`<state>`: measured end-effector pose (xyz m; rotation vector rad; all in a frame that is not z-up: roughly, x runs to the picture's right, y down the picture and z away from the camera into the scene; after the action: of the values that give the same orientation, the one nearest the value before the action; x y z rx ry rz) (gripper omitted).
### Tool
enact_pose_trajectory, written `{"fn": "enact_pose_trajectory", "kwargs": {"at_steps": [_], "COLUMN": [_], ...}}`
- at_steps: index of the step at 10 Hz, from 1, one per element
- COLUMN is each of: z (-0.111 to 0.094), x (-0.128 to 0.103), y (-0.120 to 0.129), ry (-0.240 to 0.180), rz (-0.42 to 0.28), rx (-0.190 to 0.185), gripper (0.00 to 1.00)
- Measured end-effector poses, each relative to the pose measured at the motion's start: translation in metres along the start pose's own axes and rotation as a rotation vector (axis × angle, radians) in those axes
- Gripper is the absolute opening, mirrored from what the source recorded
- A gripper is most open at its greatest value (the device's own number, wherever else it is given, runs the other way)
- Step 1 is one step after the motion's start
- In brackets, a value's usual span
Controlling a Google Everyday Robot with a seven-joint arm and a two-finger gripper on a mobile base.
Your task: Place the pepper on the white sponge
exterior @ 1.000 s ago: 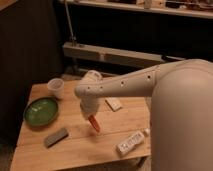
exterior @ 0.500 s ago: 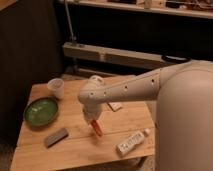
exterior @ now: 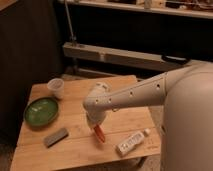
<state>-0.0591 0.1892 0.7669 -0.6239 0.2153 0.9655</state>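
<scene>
The pepper (exterior: 100, 134) is small, red-orange and pointed. It hangs tip-down from my gripper (exterior: 95, 124), which is shut on its upper end just above the middle of the wooden table (exterior: 75, 152). The arm's white wrist (exterior: 97, 102) covers the gripper from above, and the arm reaches in from the right. The white sponge is hidden behind the arm, on the table to the gripper's upper right.
A green bowl (exterior: 41, 111) sits at the table's left, with a white cup (exterior: 56, 88) behind it. A dark grey block (exterior: 55, 137) lies front left. A white bottle-like object (exterior: 131, 142) lies front right near the table edge.
The gripper with the pepper has moved down and slightly right, toward the table's front. The white sponge, seen earlier beside the arm, is now covered by it.
</scene>
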Motion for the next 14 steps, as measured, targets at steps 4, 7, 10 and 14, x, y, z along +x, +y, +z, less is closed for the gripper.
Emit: {"fn": "enact_pose_trajectory", "kwargs": {"at_steps": [4, 7, 10, 14], "z": [-0.010, -0.024, -0.030, -0.036], "x": [-0.017, -0.050, -0.077, -0.103], "y": [-0.022, -0.073, -0.109, -0.145], "ry": [0.006, 0.019, 0.038, 0.040], "rz": [0.017, 0.015, 0.015, 0.036], "rx": [0.025, 0.046, 0.055, 0.046], "gripper": [0.01, 0.01, 0.01, 0.01]}}
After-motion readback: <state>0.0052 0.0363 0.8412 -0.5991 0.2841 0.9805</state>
